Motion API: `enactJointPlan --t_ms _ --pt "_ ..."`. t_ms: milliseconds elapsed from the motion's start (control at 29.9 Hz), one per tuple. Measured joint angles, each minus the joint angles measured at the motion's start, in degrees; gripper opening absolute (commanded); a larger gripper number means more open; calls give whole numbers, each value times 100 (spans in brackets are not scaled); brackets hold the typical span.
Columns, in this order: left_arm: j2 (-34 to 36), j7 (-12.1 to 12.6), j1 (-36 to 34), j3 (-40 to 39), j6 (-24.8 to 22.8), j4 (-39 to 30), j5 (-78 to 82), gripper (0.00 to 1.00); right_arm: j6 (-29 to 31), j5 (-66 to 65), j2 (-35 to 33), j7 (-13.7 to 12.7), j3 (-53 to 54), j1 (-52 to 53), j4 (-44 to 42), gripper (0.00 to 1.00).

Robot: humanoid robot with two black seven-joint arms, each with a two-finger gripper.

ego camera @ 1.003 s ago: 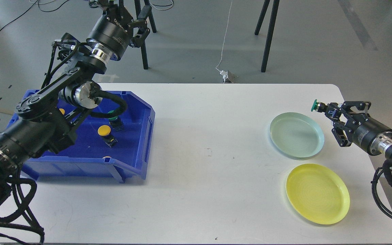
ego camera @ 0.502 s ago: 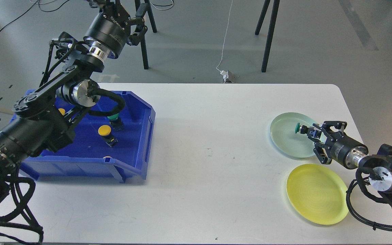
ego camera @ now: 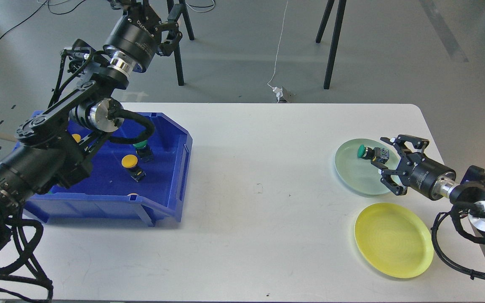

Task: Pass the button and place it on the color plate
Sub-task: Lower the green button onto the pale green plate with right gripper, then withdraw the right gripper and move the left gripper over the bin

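Green button (ego camera: pixel 366 152) lies on the pale green plate (ego camera: pixel 354 174), apparently released; the right gripper (ego camera: pixel 387 162) beside it is spread wide. More buttons wait in the blue bin (ego camera: pixel 171 185); left gripper (ego camera: pixel 171 29) state unclear

Bright, even light is filling the scene. The blue bin (ego camera: pixel 158 202) is casting only a soft shadow; everything is looking sharp.
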Motion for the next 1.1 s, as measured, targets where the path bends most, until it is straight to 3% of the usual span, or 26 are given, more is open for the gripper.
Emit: enactJointPlan --t_ms 100,401,569,803,936,1104 --pt "98 -11 -17 2 24 -57 0 100 255 53 -358 31 762 -35 362 93" --pt "997 224 -22 249 -161 -753 598 99 315 81 -311 11 2934 240 1190 98" --pt "1631 435 32 379 -222 -976 1603 98 316 76 100 116 3125 809 1145 99" --pt "2863 434 147 809 -302 -1849 3726 91 223 71 689 599 3168 933 933 99" --pt "3473 434 178 1125 -302 -2350 5426 91 220 77 739 643 3171 924 934 98" --pt "3596 454 185 1603 -288 -2386 7486 91 269 80 742 651 3175 857 943 99"
